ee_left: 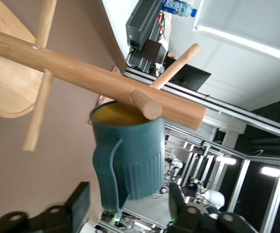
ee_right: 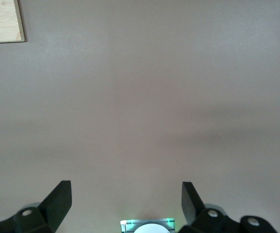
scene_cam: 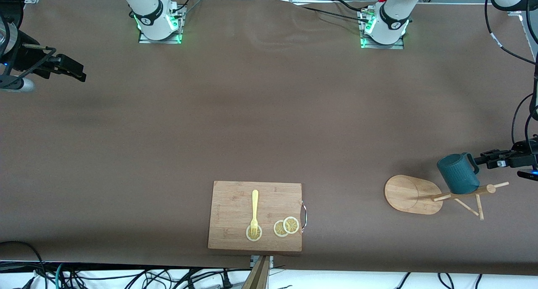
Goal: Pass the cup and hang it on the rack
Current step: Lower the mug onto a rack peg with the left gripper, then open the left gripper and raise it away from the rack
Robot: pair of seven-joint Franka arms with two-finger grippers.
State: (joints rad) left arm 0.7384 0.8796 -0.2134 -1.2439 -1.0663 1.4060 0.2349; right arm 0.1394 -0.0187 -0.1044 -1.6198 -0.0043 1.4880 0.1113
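Note:
The dark teal cup (scene_cam: 457,173) rests up on the wooden rack (scene_cam: 410,194) at the left arm's end of the table, its handle pointing toward my left gripper (scene_cam: 483,159). In the left wrist view the cup (ee_left: 135,155) sits with its yellow mouth against the post (ee_left: 81,73) and a short peg (ee_left: 147,108). My left gripper (ee_left: 128,206) is open, and its fingers (ee_left: 79,206) stand on either side of the handle without touching it. My right gripper (scene_cam: 80,74) waits open over bare table at the right arm's end, and the right wrist view shows nothing between the fingers of that gripper (ee_right: 125,201).
A rectangular cutting board (scene_cam: 235,196) lies near the front edge at mid-table, carrying a yellow fork (scene_cam: 254,211) and lemon slices (scene_cam: 286,226). Its corner (ee_right: 1,22) shows in the right wrist view. Other thin pegs (scene_cam: 479,207) stick out of the rack toward the front camera.

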